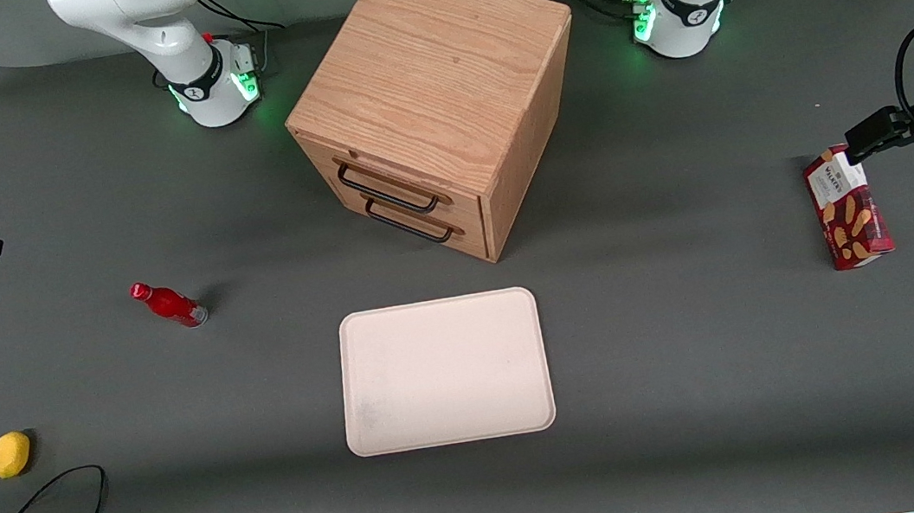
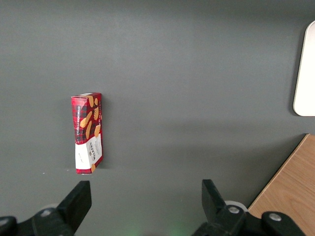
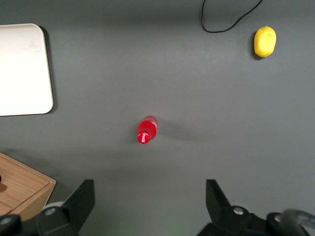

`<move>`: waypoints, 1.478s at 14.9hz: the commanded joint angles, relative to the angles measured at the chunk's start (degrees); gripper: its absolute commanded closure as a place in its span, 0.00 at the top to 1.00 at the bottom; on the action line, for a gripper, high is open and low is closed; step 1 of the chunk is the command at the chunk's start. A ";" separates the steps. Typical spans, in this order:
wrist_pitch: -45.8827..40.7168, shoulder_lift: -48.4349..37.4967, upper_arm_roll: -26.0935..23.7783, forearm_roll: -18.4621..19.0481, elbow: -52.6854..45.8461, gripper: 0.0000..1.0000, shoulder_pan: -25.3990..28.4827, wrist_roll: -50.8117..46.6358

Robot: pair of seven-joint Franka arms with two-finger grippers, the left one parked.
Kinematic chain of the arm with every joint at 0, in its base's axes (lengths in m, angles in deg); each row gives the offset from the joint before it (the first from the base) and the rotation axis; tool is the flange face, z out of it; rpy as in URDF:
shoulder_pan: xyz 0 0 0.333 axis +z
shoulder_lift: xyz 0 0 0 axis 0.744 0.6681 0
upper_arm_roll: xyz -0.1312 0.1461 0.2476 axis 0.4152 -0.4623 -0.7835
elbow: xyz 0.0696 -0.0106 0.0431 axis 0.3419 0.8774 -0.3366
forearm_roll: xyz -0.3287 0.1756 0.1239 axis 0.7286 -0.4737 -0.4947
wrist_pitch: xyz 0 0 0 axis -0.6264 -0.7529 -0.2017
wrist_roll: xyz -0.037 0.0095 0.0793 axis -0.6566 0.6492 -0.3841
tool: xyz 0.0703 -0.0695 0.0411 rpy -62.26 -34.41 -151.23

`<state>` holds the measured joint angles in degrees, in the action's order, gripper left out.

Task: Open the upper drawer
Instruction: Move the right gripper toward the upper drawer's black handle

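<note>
Near the bench's working-arm edge, our end effector (image 3: 147,196) hangs wide open and empty above the red bottle (image 3: 146,131); the upper drawer (image 1: 391,179), handle lying level, sits toward the bench's middle.

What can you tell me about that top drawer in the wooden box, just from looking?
The upper drawer is the topmost of two in the light oak cabinet. Its front looks like matching wood, with a thin black bar handle across it. It looks shut, about flush with the cabinet's front, and nothing touches it. The gripper hangs open above the red bottle, well apart from it.
</note>
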<state>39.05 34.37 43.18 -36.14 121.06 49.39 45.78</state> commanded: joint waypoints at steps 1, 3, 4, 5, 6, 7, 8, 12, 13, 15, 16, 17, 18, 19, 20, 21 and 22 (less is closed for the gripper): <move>0.16 0.44 0.16 0.64 -0.91 1.00 0.44 1.16; 0.16 1.22 0.16 0.11 -1.08 1.00 0.35 0.46; 0.25 1.58 0.07 0.02 -1.17 1.00 0.35 1.16; 0.34 2.45 -0.02 -0.24 -1.52 1.00 0.44 1.16; 0.34 2.72 -0.80 -0.68 -1.61 1.00 0.44 1.43; 0.34 2.81 -2.72 -1.81 -1.61 1.00 0.44 1.51; 0.34 2.81 -4.74 -2.87 -1.78 1.00 0.44 1.43; 0.16 3.16 -10.82 -2.79 -1.87 1.00 3.68 1.69; 0.16 3.34 -11.35 -2.71 -1.87 1.00 5.52 1.87; 0.16 4.12 -14.06 -2.27 -1.96 1.00 8.08 4.92; 0.16 4.56 -16.69 -2.18 -2.22 1.00 7.92 7.21; 0.16 5.18 -18.72 -2.18 -2.22 1.00 7.65 9.84; 0.16 5.45 -20.48 -2.18 -2.22 1.00 7.65 11.95; 0.16 5.88 -22.84 -2.18 -2.22 1.00 7.48 13.11; 0.07 6.24 -24.78 -2.26 -2.22 1.00 7.21 13.47; 0.16 6.85 -26.98 -2.27 -2.22 1.00 7.04 13.56; 0.16 7.38 -29.61 -2.27 -2.22 1.00 6.95 13.56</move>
<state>39.68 39.99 17.73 -38.33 120.48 57.38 56.95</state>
